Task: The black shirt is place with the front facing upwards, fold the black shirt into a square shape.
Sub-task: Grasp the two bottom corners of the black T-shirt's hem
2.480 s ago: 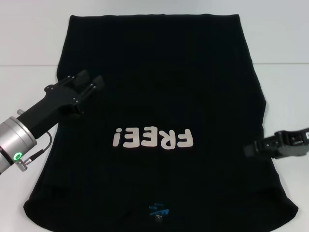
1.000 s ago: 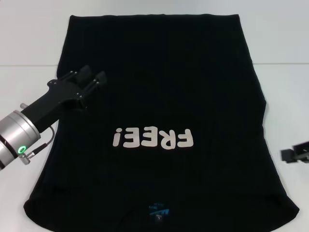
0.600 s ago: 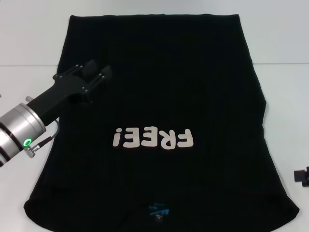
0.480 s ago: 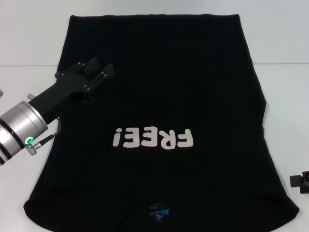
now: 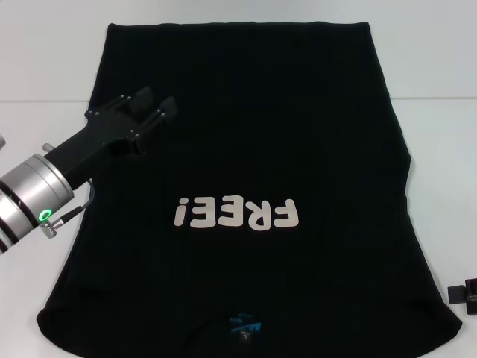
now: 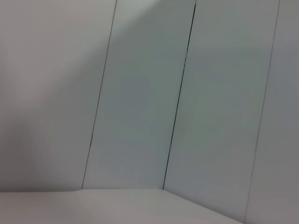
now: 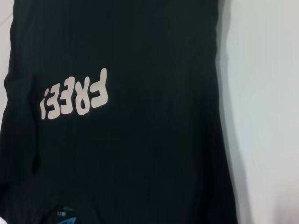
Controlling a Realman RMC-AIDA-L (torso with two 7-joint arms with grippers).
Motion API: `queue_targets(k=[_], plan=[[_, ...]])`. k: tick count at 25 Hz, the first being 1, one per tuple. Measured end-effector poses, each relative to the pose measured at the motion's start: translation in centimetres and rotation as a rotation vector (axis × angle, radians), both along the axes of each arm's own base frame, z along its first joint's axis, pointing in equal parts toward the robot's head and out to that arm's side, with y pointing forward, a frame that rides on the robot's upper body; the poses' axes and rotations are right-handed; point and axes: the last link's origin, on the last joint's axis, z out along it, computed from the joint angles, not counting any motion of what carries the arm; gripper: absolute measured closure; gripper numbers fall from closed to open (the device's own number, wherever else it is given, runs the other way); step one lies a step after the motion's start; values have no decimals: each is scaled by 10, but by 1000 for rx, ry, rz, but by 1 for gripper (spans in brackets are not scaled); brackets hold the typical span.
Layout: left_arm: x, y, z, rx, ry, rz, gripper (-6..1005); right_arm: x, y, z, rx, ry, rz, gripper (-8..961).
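Note:
The black shirt (image 5: 253, 127) lies flat on the white table (image 5: 440, 67), front up, with its pale "FREE!" print (image 5: 236, 213) and its blue neck label (image 5: 244, 324) at the near end. The right wrist view shows the same shirt (image 7: 140, 154) and print (image 7: 74, 93). My left gripper (image 5: 153, 103) hovers over the shirt's left part, open, with nothing between its fingers. Only a small black piece of my right gripper (image 5: 465, 292) shows at the picture's right edge, off the shirt near its near right corner.
White table surface (image 7: 266, 116) runs along the shirt's right side, and more bare table (image 5: 37, 67) lies to its left. The left wrist view shows only pale wall panels (image 6: 140, 107).
My right gripper has pulled back from the shirt's right edge to the near right corner of the view. The left gripper has shifted slightly farther over the shirt. The shirt has not moved.

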Motion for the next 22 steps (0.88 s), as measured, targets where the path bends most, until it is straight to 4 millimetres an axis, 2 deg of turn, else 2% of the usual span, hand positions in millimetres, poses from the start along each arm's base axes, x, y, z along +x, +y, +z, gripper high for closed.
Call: queue_targets(k=[10, 22], plan=[[0, 0, -1, -1, -1, 1, 518, -2, 2, -8, -10, -5, 8, 343], [-4, -2, 2, 10, 7, 8, 519, -11, 15, -25, -38, -21, 19, 343]])
